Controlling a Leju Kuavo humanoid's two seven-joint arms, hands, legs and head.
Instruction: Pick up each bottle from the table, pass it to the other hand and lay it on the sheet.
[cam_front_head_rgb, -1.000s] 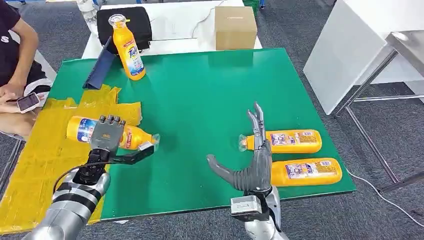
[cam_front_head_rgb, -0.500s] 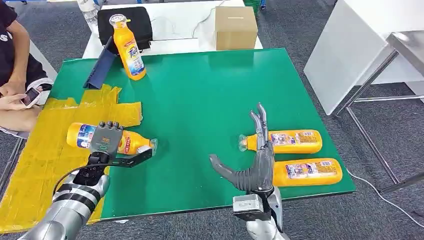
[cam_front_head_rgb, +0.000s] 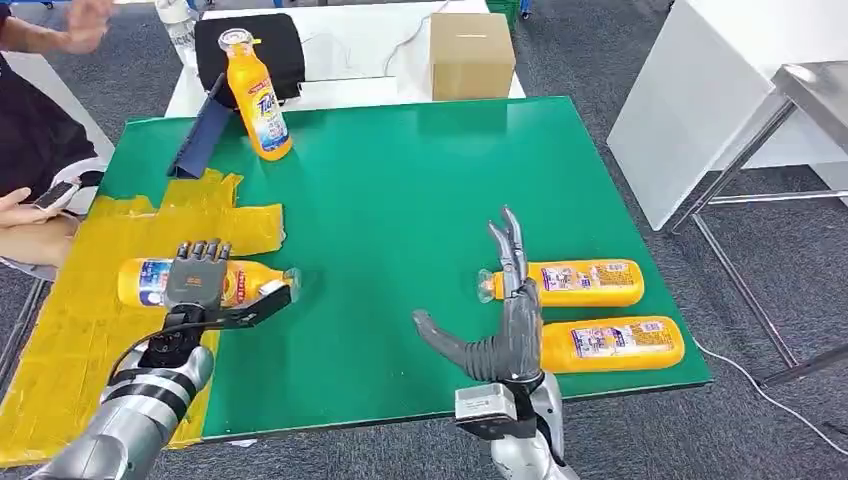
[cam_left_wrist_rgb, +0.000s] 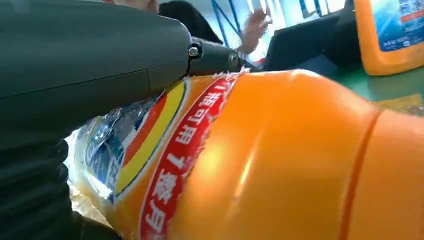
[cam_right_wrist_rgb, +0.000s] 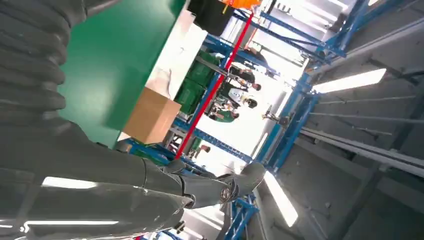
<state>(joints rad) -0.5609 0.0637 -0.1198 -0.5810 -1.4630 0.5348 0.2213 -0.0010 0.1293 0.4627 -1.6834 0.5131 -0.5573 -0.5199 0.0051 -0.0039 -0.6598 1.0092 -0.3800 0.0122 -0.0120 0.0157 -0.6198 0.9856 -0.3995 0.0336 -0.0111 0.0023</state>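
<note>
My left hand (cam_front_head_rgb: 200, 285) holds an orange bottle (cam_front_head_rgb: 150, 281) lying on its side over the yellow sheet (cam_front_head_rgb: 80, 330), its clear cap toward the green mat. Up close in the left wrist view, that bottle (cam_left_wrist_rgb: 280, 160) sits against my palm. My right hand (cam_front_head_rgb: 505, 315) is open, fingers pointing up, just left of two orange bottles lying on the green mat: one farther (cam_front_head_rgb: 580, 282), one nearer the front edge (cam_front_head_rgb: 612, 343). A fourth orange bottle (cam_front_head_rgb: 255, 95) stands upright at the mat's far left corner.
A person sits at the left with a phone (cam_front_head_rgb: 55, 193), one hand raised. A blue stand (cam_front_head_rgb: 203, 130) is at the green mat's far left corner; a black bag (cam_front_head_rgb: 262, 45) and a cardboard box (cam_front_head_rgb: 470, 55) lie beyond the green mat (cam_front_head_rgb: 400, 200). A white table (cam_front_head_rgb: 720, 90) stands to the right.
My left hand has carried the bottle leftward, farther over the yellow sheet. My right hand has stayed put. The person has raised one hand.
</note>
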